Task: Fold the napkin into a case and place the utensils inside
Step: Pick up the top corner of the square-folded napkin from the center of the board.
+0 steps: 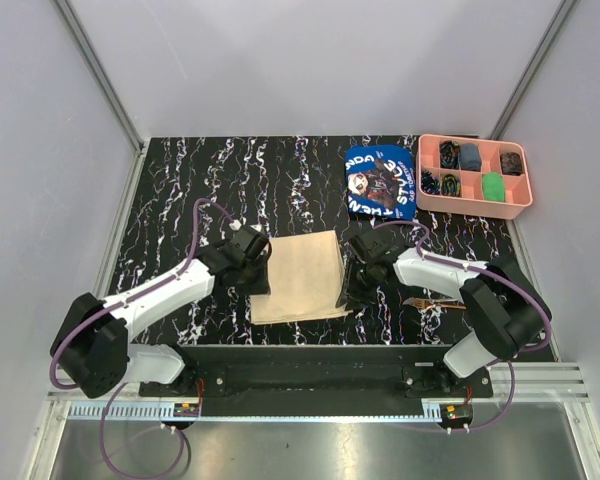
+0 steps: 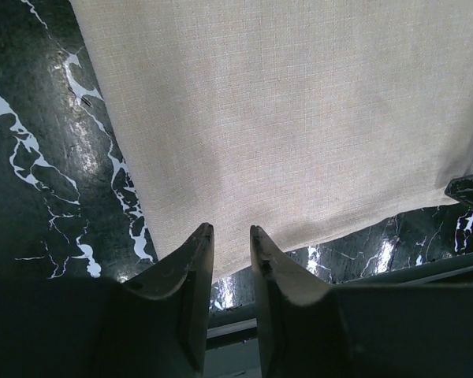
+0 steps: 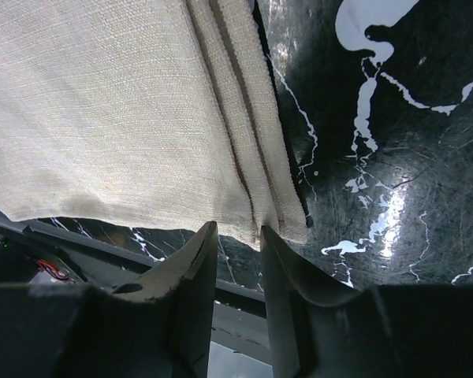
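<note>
The beige napkin (image 1: 296, 276) lies folded into a rough square on the black marbled table, between my two grippers. My left gripper (image 1: 257, 268) is at its left edge. In the left wrist view the tips (image 2: 231, 230) stand a narrow gap apart over the near edge of the napkin (image 2: 299, 118), holding nothing. My right gripper (image 1: 358, 282) is at the right edge, its tips (image 3: 238, 228) also slightly apart at the napkin's (image 3: 118, 102) near corner, where several stacked layers (image 3: 252, 134) show. A thin golden-brown piece (image 1: 435, 301), seemingly the utensils, lies by the right arm.
A blue printed cloth (image 1: 380, 182) lies behind the napkin. A pink compartment tray (image 1: 520, 205) with small items stands at the back right. The table's front rail (image 1: 310, 352) runs just below the napkin. Grey walls close in both sides.
</note>
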You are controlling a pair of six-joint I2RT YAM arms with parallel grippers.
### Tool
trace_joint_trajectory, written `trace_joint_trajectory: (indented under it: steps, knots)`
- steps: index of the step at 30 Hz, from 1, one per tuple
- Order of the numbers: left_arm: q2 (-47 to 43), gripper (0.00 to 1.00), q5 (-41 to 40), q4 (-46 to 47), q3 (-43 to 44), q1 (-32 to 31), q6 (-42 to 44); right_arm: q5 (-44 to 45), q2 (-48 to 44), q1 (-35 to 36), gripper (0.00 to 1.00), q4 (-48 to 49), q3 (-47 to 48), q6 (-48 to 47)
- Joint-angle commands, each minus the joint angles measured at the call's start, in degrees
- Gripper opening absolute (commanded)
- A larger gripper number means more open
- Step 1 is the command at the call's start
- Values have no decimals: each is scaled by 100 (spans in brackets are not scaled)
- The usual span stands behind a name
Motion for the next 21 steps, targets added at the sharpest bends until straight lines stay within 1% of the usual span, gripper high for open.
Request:
trace_joint_trajectory:
  steps: [1, 8, 12, 14, 16, 19, 21]
  knots:
    - [-180, 29, 13, 11, -1, 90, 81, -72, -5, 76, 37, 209, -78, 97]
    - [-250, 29, 22, -33, -1, 187, 90, -134, 48, 93, 36, 323, -95, 167]
    - [-346, 30, -74, -155, -45, 266, 55, -125, 31, 93, 34, 341, -78, 167]
    - [-451, 31, -214, -304, -106, 319, -42, -108, 4, 85, 30, 332, -78, 167]
    - [-574, 31, -312, -375, -237, 345, -173, -108, -40, 84, 24, 341, -78, 185]
    - [-751, 31, -452, -446, -439, 424, -358, -116, -101, 93, 8, 332, -51, 185]
    - [-821, 31, -383, -420, -537, 442, -446, -143, -171, 85, 4, 332, -8, 132]
